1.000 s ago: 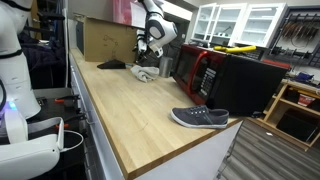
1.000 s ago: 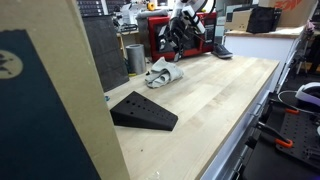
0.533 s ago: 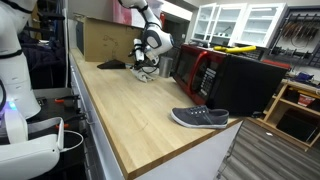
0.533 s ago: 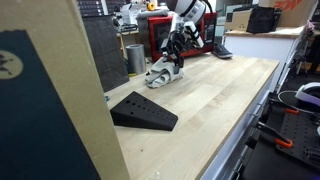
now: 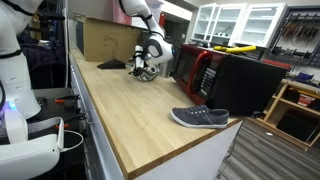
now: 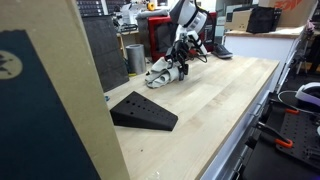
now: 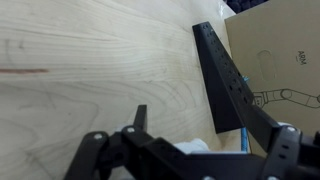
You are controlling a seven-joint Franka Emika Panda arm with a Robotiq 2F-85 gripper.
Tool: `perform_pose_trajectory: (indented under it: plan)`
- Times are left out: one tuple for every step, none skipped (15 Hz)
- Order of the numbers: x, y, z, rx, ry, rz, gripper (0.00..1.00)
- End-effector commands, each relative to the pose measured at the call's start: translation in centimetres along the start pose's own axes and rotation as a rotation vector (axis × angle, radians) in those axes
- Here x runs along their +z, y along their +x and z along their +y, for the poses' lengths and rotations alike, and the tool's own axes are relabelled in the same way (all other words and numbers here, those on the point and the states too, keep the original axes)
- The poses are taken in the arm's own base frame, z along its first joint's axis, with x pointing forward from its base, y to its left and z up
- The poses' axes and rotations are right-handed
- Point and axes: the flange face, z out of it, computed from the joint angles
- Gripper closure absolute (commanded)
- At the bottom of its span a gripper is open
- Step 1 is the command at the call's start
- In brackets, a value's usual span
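1. Bright, even overhead room light; only soft shadows on the worktop [image 5: 120, 105].
2. Exterior views low-res, slightly soft; near board [image 6: 45, 100] out of focus.
3. Wrist view evenly lit, wood grain crisp.

One pale cloth [image 6: 160, 73] and one dark shoe [image 5: 200, 118]; one black wedge [image 6: 143, 110], one microwave [image 5: 205, 72], one cardboard box [image 5: 105, 38].

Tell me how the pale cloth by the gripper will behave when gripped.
The pale cloth looks soft, so it will probably give under the open gripper. It seems light for its size, so a nudge may slide it on the smooth wooden benchtop. Lying low, it is unlikely to roll.
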Motion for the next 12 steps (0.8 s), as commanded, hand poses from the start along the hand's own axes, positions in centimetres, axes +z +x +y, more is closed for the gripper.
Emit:
perform_pose_trajectory:
  plan:
    - [0.1, 0.7, 0.8, 0.073, 0.062, -0.017, 0.0]
    - [0.2, 0.7, 0.9, 0.09, 0.068, -0.015, 0.0]
    - [0.1, 0.2, 0.3, 0.068, 0.078, -0.026, 0.0]
    - [-0.1, -0.3, -0.3, 0.044, 0.086, -0.034, 0.0]
    - [-0.6, -0.9, -1.2, 0.011, 0.097, -0.052, 0.0]
    - [-1.2, -1.4, -2.0, -0.014, 0.106, -0.063, 0.0]
    - [-1.9, -1.9, -3.1, -0.037, 0.119, -0.074, 0.0]
    - [-2.6, -2.3, -4.1, -0.063, 0.135, -0.085, 0.0]
    - [-3.3, -2.5, -5.1, -0.079, 0.151, -0.095, 0.0]
    - [-3.8, -2.3, -6.0, -0.081, 0.162, -0.086, 0.0]
    - [-4.1, -2.0, -6.9, -0.085, 0.178, -0.069, 0.0]
    - [-4.3, -1.7, -7.9, -0.094, 0.189, -0.035, 0.0]
